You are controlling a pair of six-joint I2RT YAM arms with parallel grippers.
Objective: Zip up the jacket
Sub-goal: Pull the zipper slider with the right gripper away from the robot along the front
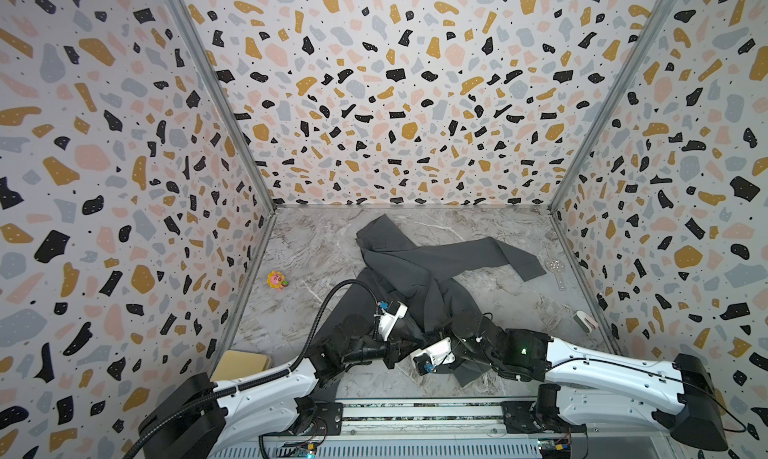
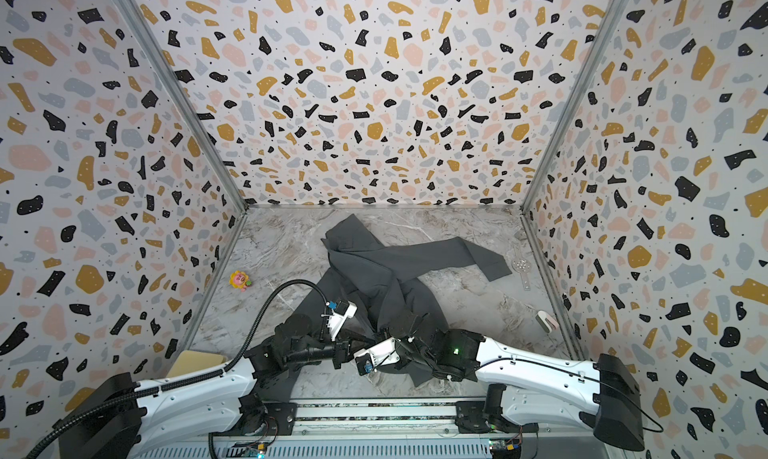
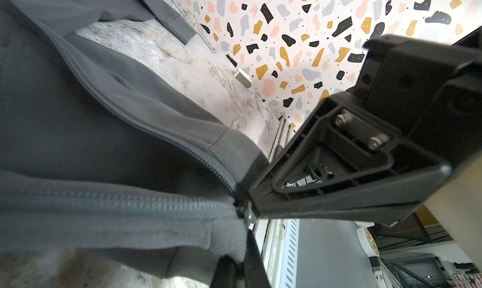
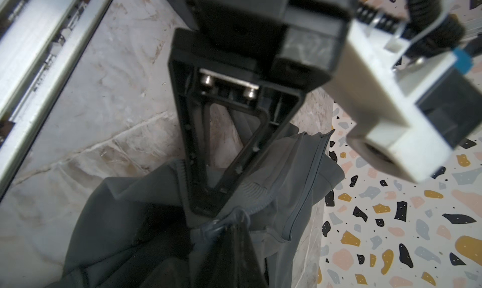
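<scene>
Jacket [image 1: 399,265] of matt charcoal-grey soft cloth with ribbed hem and fine moulded zipper [image 3: 130,200] teeth, on a smooth marble-look tabletop [image 1: 316,245] of slight sheen; right gripper [image 3: 247,208] of matt black plastic with bright metal screws [image 3: 341,119]; base rail [image 4: 31,44] of brushed metal.

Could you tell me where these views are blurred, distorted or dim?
In both top views: sharp and evenly lit, but wide-angle, so the walls splay outward. Left wrist view: the jacket is fairly sharp along its zipper. Right wrist view: the white camera mount, close to the lens, is blurred, and the jacket is shadowed.
</scene>
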